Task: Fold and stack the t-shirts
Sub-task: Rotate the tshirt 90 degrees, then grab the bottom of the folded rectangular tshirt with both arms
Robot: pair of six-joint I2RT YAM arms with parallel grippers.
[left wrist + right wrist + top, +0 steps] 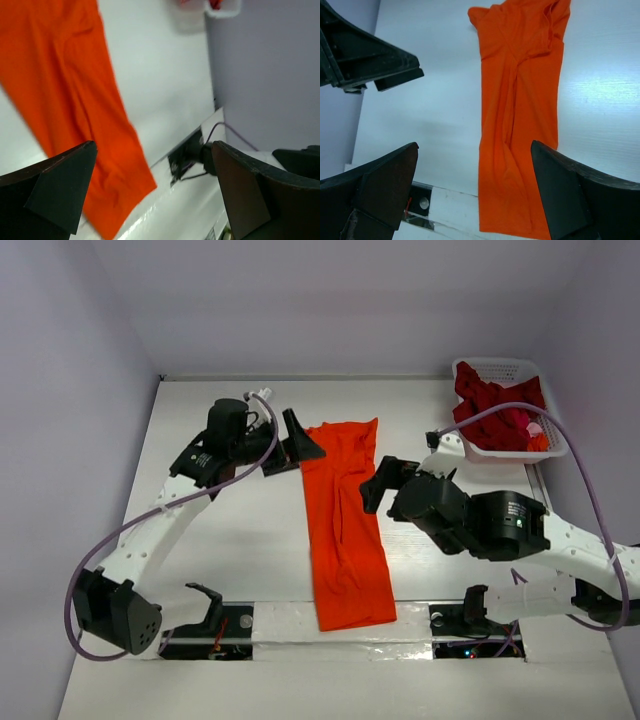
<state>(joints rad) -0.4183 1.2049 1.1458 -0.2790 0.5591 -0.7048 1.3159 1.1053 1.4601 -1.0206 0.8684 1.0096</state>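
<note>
One orange t-shirt (345, 530) lies between left tool (297, 448) and right tool (385, 480), both spread; dark red t-shirts (485, 400) fill one basket (497, 365).

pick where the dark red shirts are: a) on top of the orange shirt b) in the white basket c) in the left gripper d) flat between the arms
b, the dark red t-shirts lie bunched in the white lattice basket at the far right; only the orange t-shirt lies outside it.
</note>
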